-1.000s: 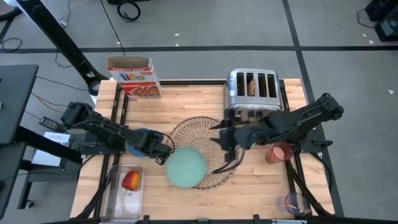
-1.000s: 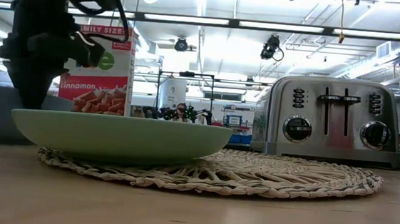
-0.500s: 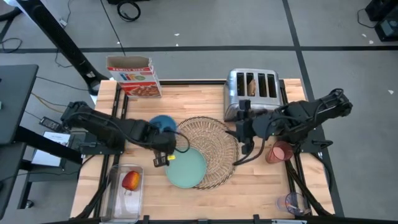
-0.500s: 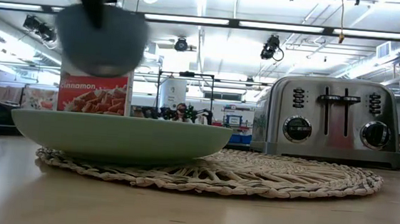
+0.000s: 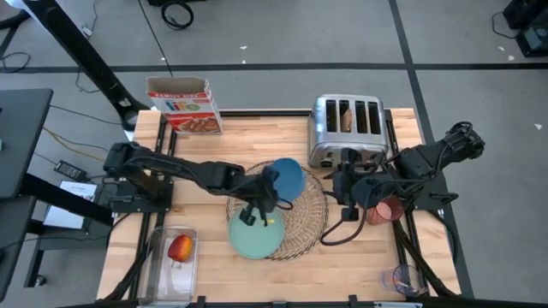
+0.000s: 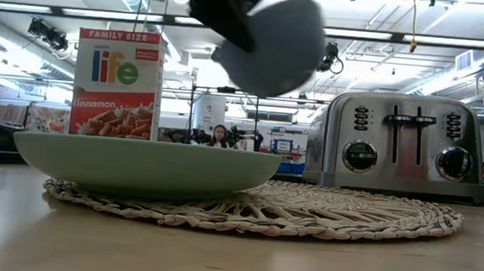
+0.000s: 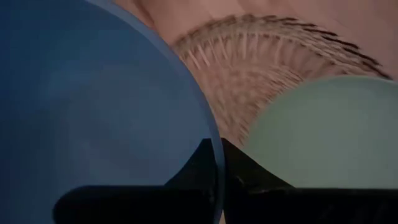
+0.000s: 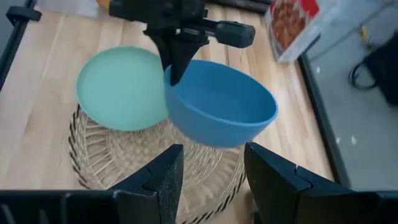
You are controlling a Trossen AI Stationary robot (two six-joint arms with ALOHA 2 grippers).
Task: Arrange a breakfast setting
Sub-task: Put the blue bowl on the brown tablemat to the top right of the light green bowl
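The left gripper (image 5: 267, 190) pinches the rim of the blue bowl (image 5: 286, 177), one finger inside the wall and one outside (the left wrist view shows the rim running straight between them). The bowl hangs in the air, well clear of the table: in the low view it floats in the upper middle of the frame, tilted, above the far edge of the green plate (image 6: 144, 164). From above, it sits at the centre of the frame over the upper part of the straw placemat (image 5: 287, 214), while the plate lies lower and slightly left, overhanging the mat's lower-left edge.

So the relation that matters is this: the plate's middle lies down and a little left of the bowl in the overhead frame, close by, back toward the arm that carries it. A descent nearly straight down, onto the open placemat beside the plate, looks like what the next move needs, with the tilt levelled out first, or the bowl may land on its edge and rock.

The right gripper (image 5: 346, 190) waits at the right of the mat, in front of the toaster (image 5: 348, 127), its fingers spread and empty. The pink cup (image 5: 384, 209) stands just beside it, so that arm looks the nearer one for the cup.
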